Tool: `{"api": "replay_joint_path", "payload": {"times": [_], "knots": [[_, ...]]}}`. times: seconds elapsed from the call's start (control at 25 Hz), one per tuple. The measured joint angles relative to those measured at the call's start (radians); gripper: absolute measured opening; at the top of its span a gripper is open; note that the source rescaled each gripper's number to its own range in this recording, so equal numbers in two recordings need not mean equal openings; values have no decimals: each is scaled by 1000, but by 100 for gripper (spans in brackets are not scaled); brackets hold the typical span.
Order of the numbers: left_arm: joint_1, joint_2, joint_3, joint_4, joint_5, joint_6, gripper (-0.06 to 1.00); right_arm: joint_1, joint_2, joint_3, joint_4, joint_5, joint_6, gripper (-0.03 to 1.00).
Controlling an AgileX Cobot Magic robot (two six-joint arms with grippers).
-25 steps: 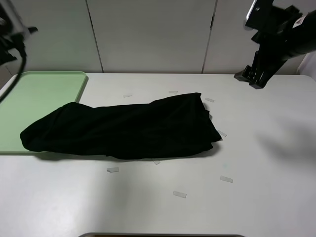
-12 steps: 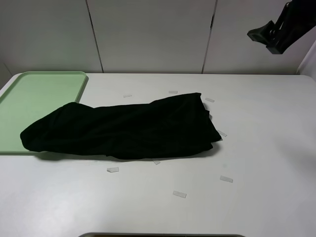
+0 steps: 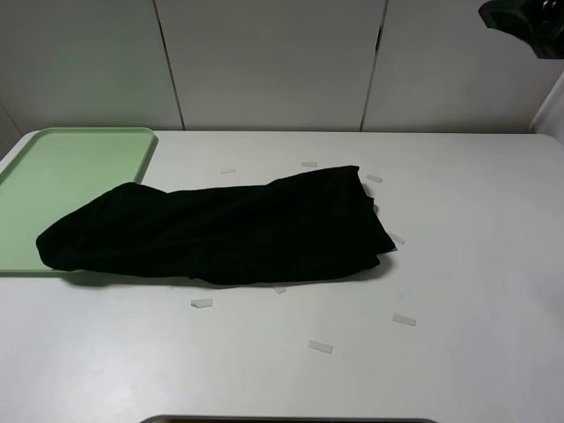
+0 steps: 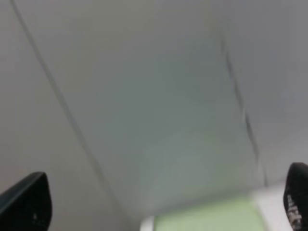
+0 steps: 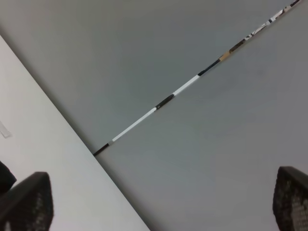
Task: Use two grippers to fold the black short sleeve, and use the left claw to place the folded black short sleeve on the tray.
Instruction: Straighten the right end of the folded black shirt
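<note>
The black short sleeve [image 3: 220, 233] lies on the white table as a long wrinkled bundle, and its left end rests over the near right part of the pale green tray [image 3: 62, 167]. Only a dark piece of the right arm [image 3: 524, 18] shows in the high view, at the top right corner, far above the cloth. In the right wrist view my right gripper [image 5: 159, 202] is open, facing the wall with nothing between its fingertips [image 5: 29, 202]. My left gripper [image 4: 159, 207] is open too and holds nothing; it points at the wall above a strip of the tray [image 4: 207, 219].
Several small clear strips [image 3: 321, 347] lie scattered on the table around the cloth. Grey wall panels [image 3: 264, 62] stand behind the table's far edge. A dark edge [image 3: 291, 419] runs along the table's front.
The right arm has risen and pulled back toward the top right corner. The left arm has left the high view at the top left. The cloth has not moved.
</note>
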Motion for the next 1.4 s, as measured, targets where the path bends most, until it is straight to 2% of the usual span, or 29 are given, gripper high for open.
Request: {"api": "replay_joint_path", "payload": {"times": [0.04, 0.08, 0.2, 0.4, 0.52, 0.72, 0.8, 1.4], "knots": [[0, -6, 0, 0, 63, 14, 97, 0, -14, 0, 3, 17, 0, 100], [-4, -8, 1, -22, 211, 36, 99, 0, -14, 0, 3, 17, 0, 100], [-15, -8, 2, -134, 341, 45, 100, 0, -43, 0, 18, 63, 0, 100], [-17, -8, 3, -402, 425, 112, 100, 0, -50, 0, 55, 181, 0, 100], [-17, -10, 24, -510, 428, 174, 100, 0, -50, 0, 61, 232, 4, 100], [-17, -13, 171, -569, 435, 198, 100, 0, -50, 0, 66, 286, 77, 100], [-17, -13, 209, -579, 468, 199, 100, 0, -50, 0, 66, 290, 111, 100], [-17, -13, 213, -585, 475, 199, 100, 0, -50, 0, 66, 293, 156, 100]]}}
